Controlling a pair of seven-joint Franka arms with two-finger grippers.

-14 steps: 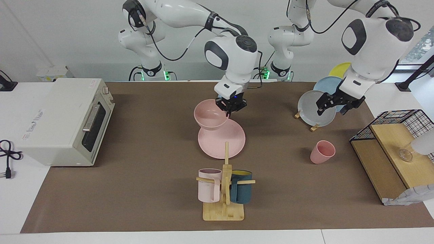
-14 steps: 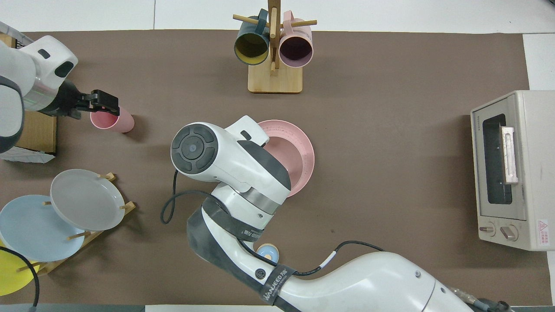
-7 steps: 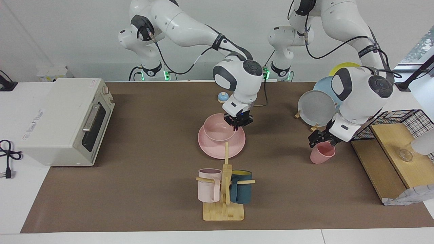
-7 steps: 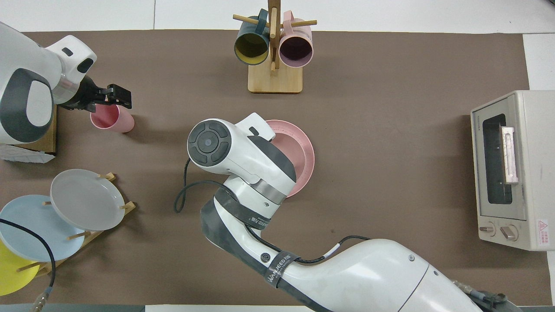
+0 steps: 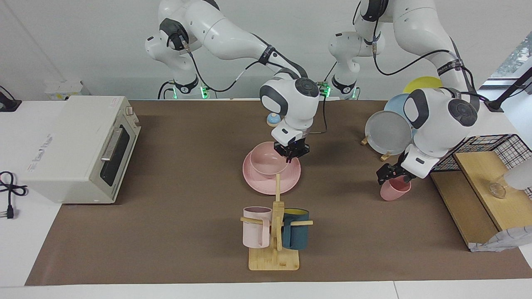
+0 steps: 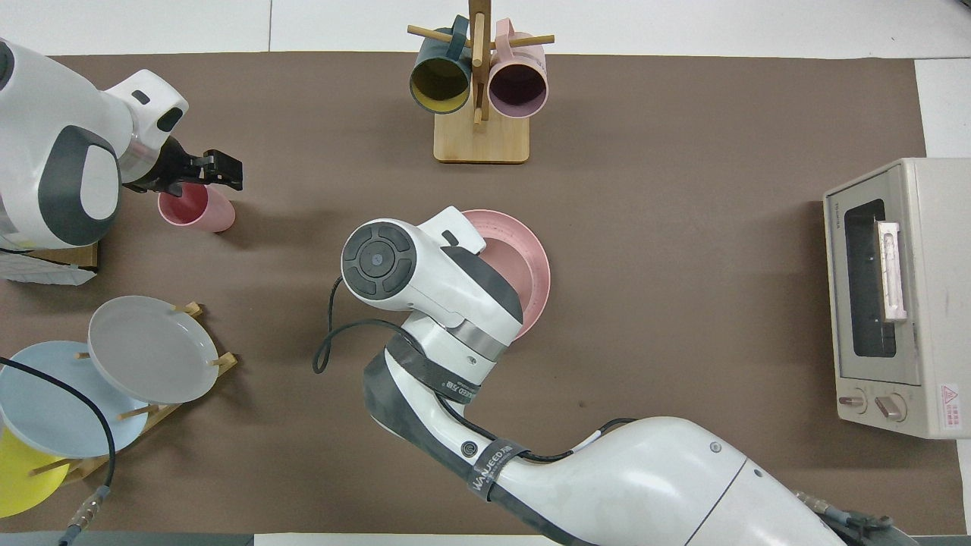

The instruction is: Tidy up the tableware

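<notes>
The pink bowl [image 5: 266, 162] sits in the pink plate [image 5: 292, 177] at the table's middle. My right gripper [image 5: 291, 152] is shut on the bowl's rim, on the side toward the left arm's end. In the overhead view the right arm hides the bowl and its own gripper, and only part of the plate [image 6: 535, 265] shows. The pink cup [image 5: 395, 190] stands upright toward the left arm's end, also seen in the overhead view [image 6: 196, 211]. My left gripper [image 5: 393, 176] hangs open just over the cup's rim; it also shows in the overhead view [image 6: 220, 168].
A wooden mug rack [image 5: 274, 249] with a pale pink and a dark blue mug stands farther from the robots than the plate. A toaster oven [image 5: 79, 145] is at the right arm's end. A plate rack with a grey plate [image 5: 388, 133] and a wire-and-wood shelf [image 5: 486, 182] are at the left arm's end.
My right gripper brought the bowl down from the air into the plate. My left gripper moved further down to just over the cup.
</notes>
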